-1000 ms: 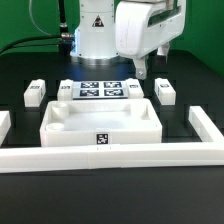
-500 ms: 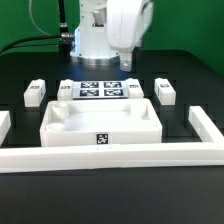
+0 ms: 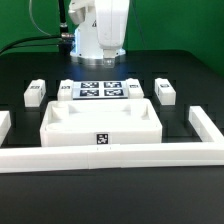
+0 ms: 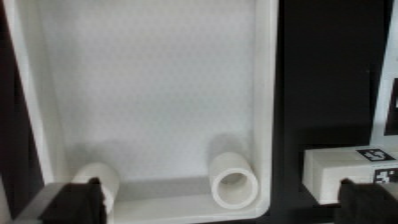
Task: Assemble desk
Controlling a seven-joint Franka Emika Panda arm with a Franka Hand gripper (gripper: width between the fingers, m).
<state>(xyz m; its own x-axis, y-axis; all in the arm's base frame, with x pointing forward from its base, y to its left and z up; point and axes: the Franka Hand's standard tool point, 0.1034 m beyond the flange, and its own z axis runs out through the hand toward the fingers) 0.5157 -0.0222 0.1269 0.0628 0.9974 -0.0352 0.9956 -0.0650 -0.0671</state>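
The white tray-like tabletop (image 3: 100, 122) lies open side up in the middle of the table, with a tag on its front wall. Several white tagged leg blocks lie behind it: two toward the exterior view's left (image 3: 35, 93) (image 3: 66, 88) and two toward its right (image 3: 135, 88) (image 3: 164, 90). My gripper (image 3: 110, 60) hangs above the back of the table, open and empty. In the wrist view the gripper (image 4: 217, 205) straddles the tabletop's inside (image 4: 151, 90), where two round sockets (image 4: 231, 184) show. One leg block (image 4: 347, 165) lies beside the tray.
The marker board (image 3: 100, 90) lies flat behind the tabletop, between the inner leg blocks. A long white border rail (image 3: 110, 156) runs along the front and turns back at both sides (image 3: 205, 125). The robot base stands at the back.
The arm has swung from over the right-hand leg blocks toward the exterior view's left, to above the marker board. No part has moved.
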